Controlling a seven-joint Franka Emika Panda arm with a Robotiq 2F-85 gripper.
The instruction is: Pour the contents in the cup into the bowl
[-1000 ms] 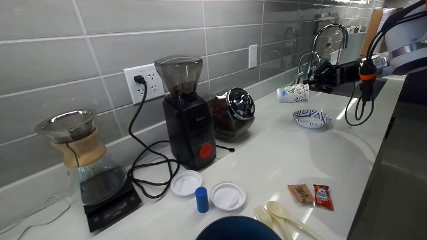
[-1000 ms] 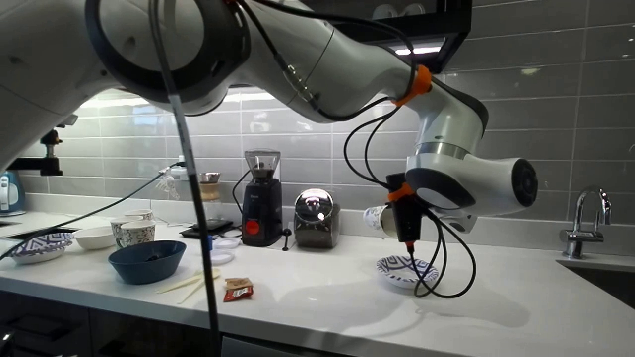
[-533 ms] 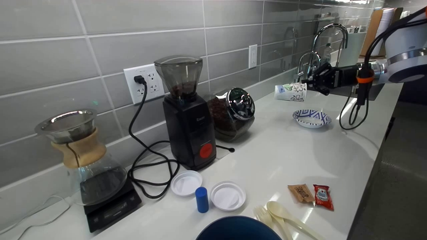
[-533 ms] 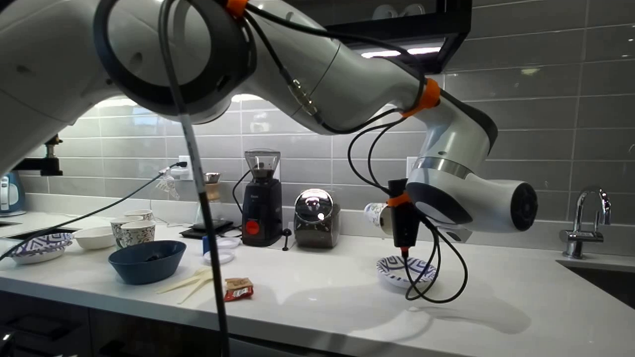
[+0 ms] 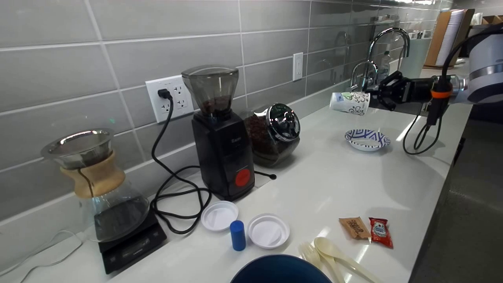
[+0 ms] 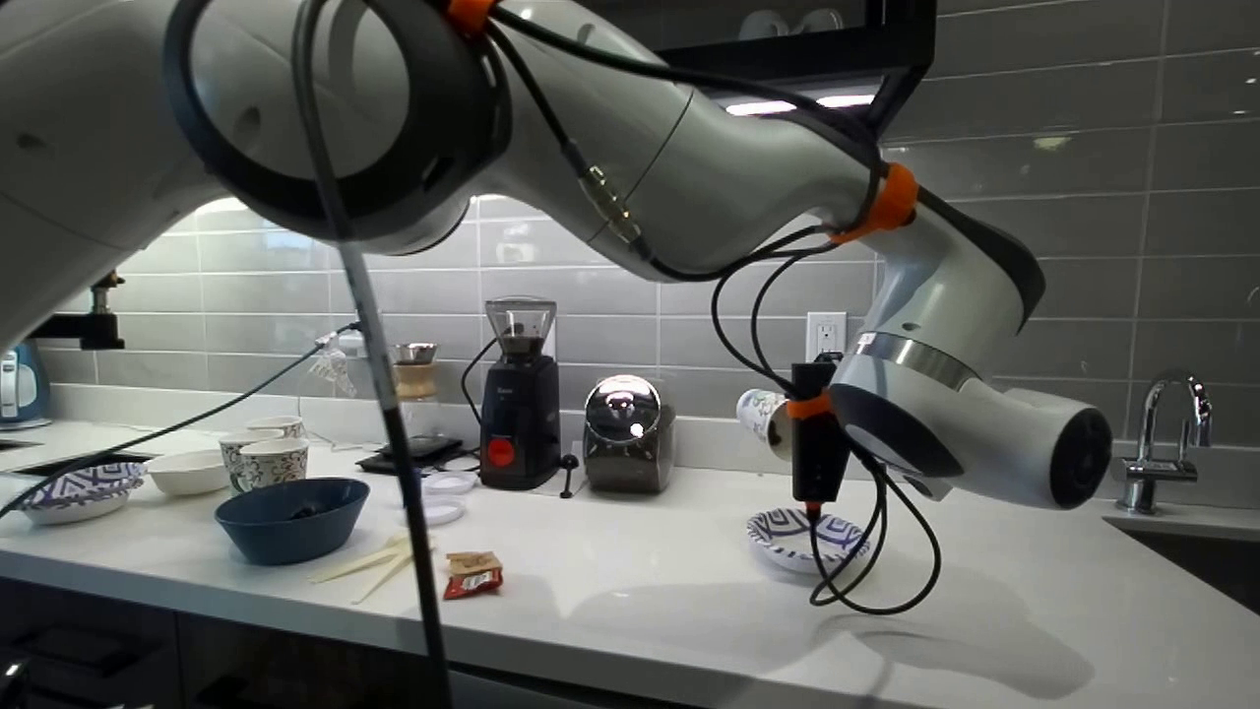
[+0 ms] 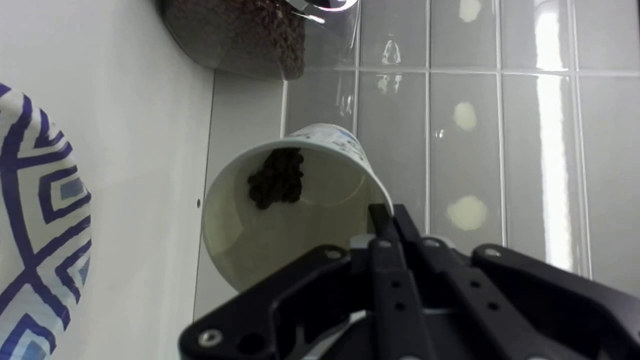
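My fingers (image 7: pixel 382 220) pinch the cup (image 5: pixel 349 103) by its rim, holding it nearly on its side above the bench (image 5: pixel 314 188), with a clump of dark beans (image 7: pixel 276 179) resting well inside it. The bowl (image 5: pixel 367 140) sits lower, on the bench, and in the wrist view it lies beside the cup's mouth, farther from the tiled wall (image 7: pixel 392 125). I judge this to be lining up the pour: next I should bring the mouth over the bowl, then tip it down slowly.
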